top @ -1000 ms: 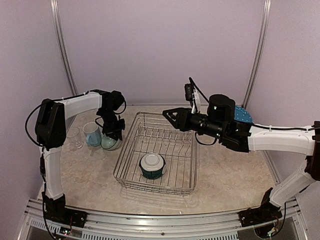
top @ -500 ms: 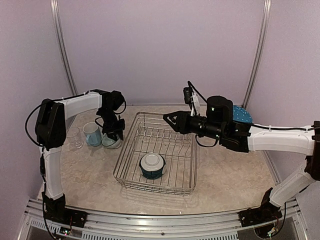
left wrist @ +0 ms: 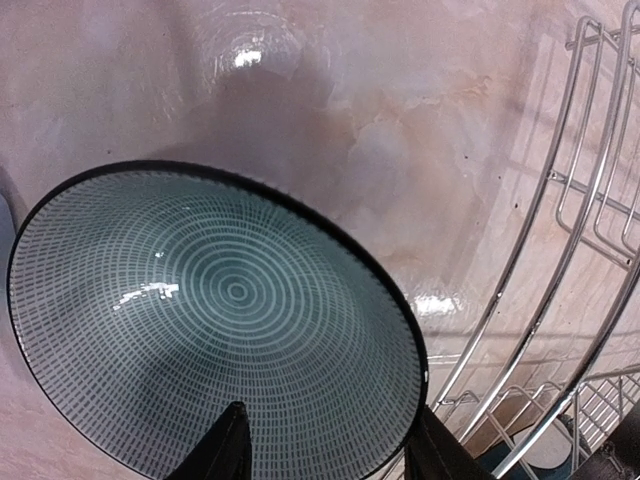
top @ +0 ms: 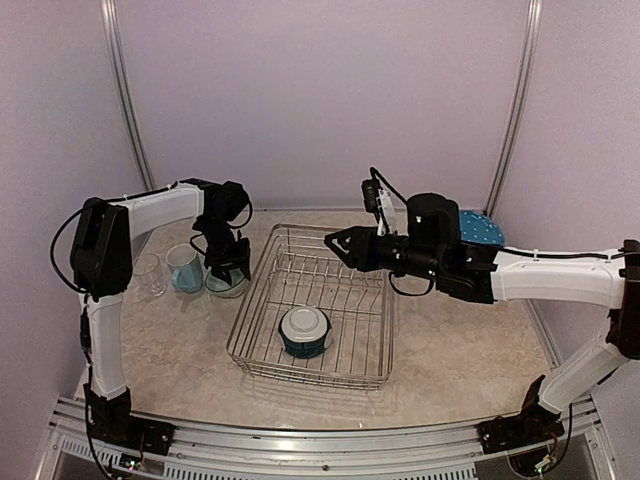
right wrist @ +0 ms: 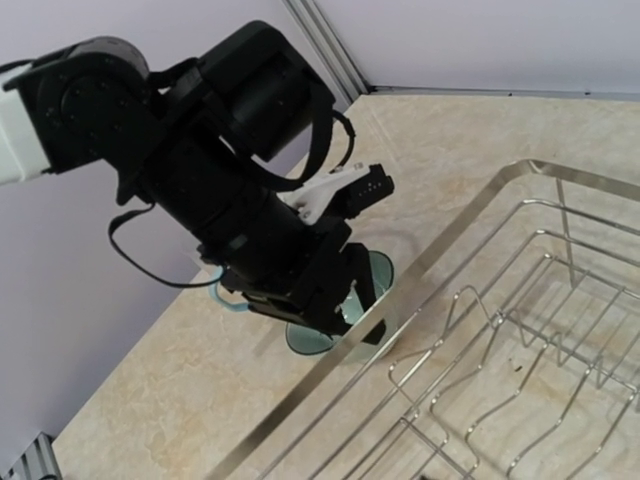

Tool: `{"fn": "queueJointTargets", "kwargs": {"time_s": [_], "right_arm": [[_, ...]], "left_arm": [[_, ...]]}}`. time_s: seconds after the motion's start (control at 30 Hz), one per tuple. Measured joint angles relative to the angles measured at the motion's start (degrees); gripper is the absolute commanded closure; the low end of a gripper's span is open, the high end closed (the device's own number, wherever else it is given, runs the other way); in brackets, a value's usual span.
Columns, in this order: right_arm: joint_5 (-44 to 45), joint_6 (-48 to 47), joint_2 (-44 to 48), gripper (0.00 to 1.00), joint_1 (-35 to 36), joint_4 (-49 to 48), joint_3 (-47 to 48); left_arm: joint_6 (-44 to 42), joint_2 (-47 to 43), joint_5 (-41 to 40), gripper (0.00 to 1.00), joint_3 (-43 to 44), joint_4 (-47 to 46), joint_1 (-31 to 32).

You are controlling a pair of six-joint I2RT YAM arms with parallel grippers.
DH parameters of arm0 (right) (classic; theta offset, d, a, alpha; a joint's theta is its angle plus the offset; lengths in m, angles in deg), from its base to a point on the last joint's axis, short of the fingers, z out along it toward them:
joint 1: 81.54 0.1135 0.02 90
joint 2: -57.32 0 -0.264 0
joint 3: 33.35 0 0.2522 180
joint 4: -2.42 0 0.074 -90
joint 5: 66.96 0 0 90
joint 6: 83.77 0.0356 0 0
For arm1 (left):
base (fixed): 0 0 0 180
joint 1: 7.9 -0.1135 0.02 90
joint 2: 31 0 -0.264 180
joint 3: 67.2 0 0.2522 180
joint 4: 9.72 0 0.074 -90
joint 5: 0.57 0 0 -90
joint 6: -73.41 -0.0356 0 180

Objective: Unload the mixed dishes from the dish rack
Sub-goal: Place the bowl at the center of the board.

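Note:
A teal bowl [left wrist: 210,320] with a ringed pattern inside sits on the table just left of the dish rack [top: 258,262]. My left gripper [left wrist: 328,408] hangs over its near rim, open, one finger inside the bowl and one outside, both clear of the rim. In the top view the left gripper [top: 226,268] stands over that bowl [top: 224,286]. A second bowl [top: 305,330] lies upside down in the rack. My right gripper [top: 338,243] hovers over the rack's far end, fingers a little apart, holding nothing.
A light blue mug [top: 185,268] and a clear glass [top: 150,275] stand left of the bowl. A blue plate [top: 482,229] lies behind the right arm. The rack's upright prongs [right wrist: 470,330] rise from its floor.
The left jaws have spread apart and let go of the bowl, which now rests on the table. The right gripper has sunk a little over the rack.

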Motion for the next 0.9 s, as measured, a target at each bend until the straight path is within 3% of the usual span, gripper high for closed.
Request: {"fn": "queueJointTargets", "kwargs": {"time_s": [0.43,0.77,0.9], "right_arm": [[-0.22,-0.13,-1.84,0.58,0.00,1.27,1.70],[-2.43,1.14,-5.11,0.24,0.50,4.11,2.03],[-3.17,0.50,-8.85,0.14,1.49,8.26,4.33]], "left_arm": [[-0.33,-0.24,0.57,0.41,0.00,-0.13,0.00],[-0.74,-3.54,0.52,0.34,-0.02,-0.15,-0.07],[-0.96,-5.81,0.81,0.27,-0.63,-0.90,-0.55]]}}
